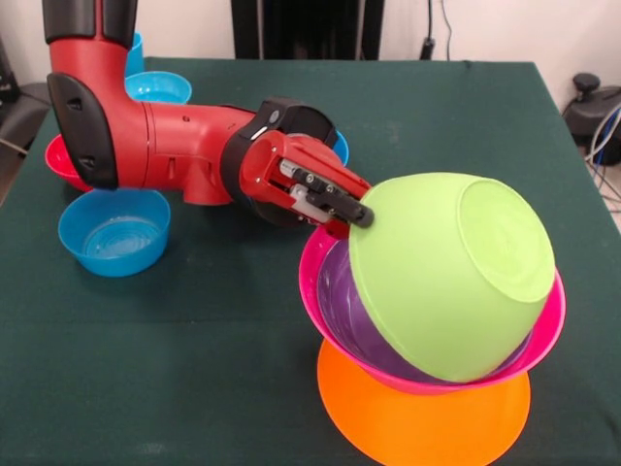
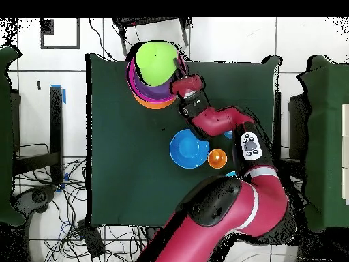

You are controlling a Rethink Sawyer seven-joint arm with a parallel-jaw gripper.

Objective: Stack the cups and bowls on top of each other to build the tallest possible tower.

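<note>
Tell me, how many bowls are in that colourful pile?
4. An orange bowl lies at the bottom; a pink bowl sits on it; a purple bowl nests inside the pink; a green bowl leans tilted on top. Others could be hidden inside.

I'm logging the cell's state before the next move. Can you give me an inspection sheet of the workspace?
Surface: dark green table, no spills seen.
Job's things: green bowl tilted, bottom toward the camera, in purple bowl, inside pink bowl, on orange bowl. Blue bowl apart; orange cup by the arm.
Clutter: nothing seen.
Gripper: gripper at the green bowl's rim; shut on it.
Cables: tangled cables on the floor.
Surroundings: white tiled floor.
</note>
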